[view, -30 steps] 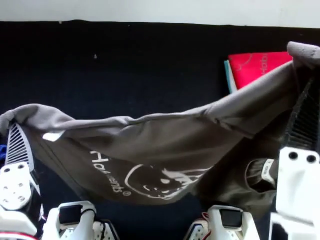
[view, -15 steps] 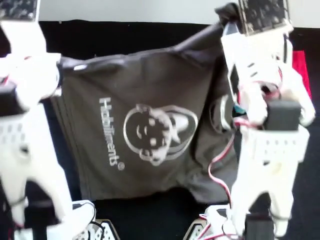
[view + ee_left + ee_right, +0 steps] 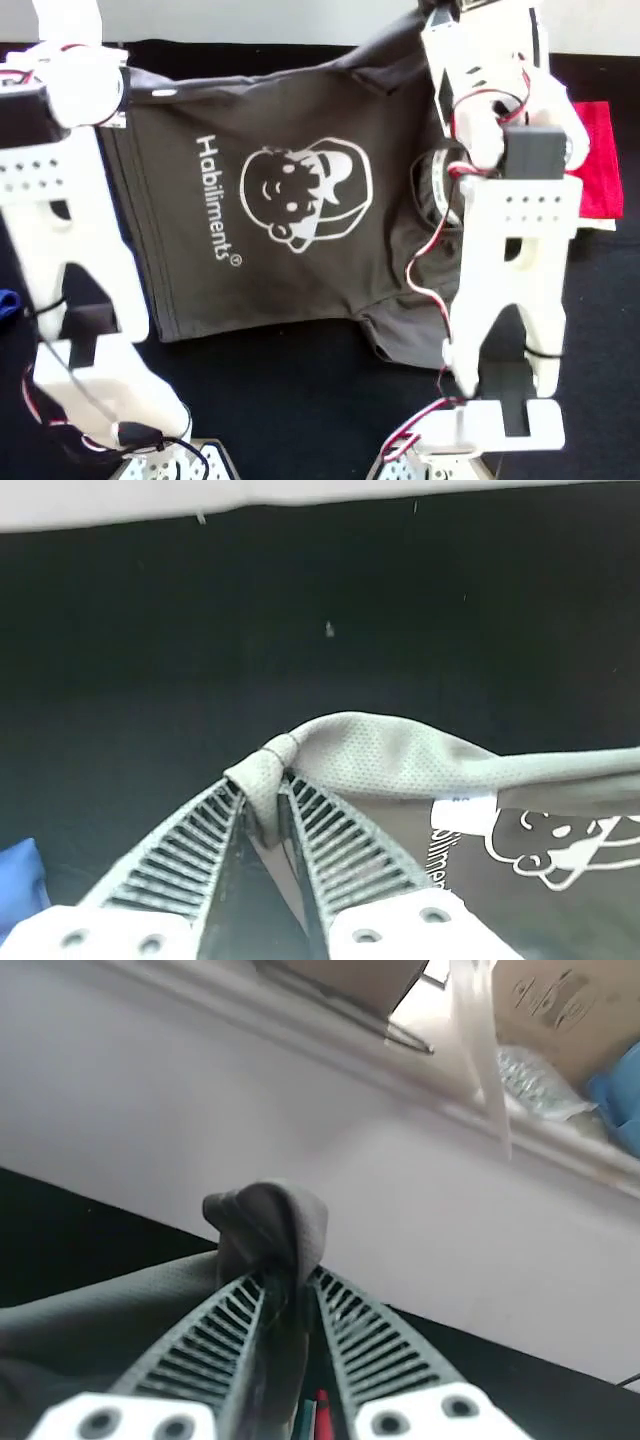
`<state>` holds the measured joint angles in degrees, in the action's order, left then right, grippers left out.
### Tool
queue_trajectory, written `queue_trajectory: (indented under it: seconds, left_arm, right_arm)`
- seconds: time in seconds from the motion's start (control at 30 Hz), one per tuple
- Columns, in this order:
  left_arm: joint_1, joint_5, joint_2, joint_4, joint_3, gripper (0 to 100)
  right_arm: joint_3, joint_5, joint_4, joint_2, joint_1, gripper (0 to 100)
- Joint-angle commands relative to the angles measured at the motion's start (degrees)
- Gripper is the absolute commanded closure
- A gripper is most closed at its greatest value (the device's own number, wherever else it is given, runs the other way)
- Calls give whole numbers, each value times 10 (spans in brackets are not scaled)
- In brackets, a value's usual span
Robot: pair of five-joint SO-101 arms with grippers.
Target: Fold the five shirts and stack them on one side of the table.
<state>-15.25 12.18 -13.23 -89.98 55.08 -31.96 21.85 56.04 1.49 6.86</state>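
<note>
The left gripper (image 3: 265, 792) pinches a small bunched fold of the grey knit shirt (image 3: 270, 270) between its ribbed fingers (image 3: 340, 840). The right gripper (image 3: 290, 1285) is clamped on a rounded wad of the same fabric. The shirt stretches between the two pincers, white print upward, over the black tablecloth (image 3: 280, 400). A folded red shirt (image 3: 600, 150) lies just outside the right pincer.

The shirt (image 3: 280, 230) is spread between the two arms, over the far half of the table (image 3: 300, 410). The left gripper (image 3: 265, 805) grips its far left corner and the right gripper (image 3: 290, 1295) its far right corner. A folded shirt (image 3: 598, 160) lies at the table's right edge, behind the right arm.
</note>
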Motion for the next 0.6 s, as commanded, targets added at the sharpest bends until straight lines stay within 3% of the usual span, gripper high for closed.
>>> queue_trajectory:
  seconds: [0.0, 0.2, 0.4, 0.57]
  left_arm:
    - [-2, 4, -43, -4, 22, 991]
    - [0, 4, -138, -8, 22, 991]
    - [10, 4, -233, -69, 23, 991]
    - [8, 4, -293, -75, 26, 991]
  right_arm:
    - [-29, -4, 24, -33, 5, 993]
    - [-29, -4, 102, -108, 6, 993]
    - [-29, -4, 204, -186, 5, 993]
    - [-35, -4, 202, -232, 2, 993]
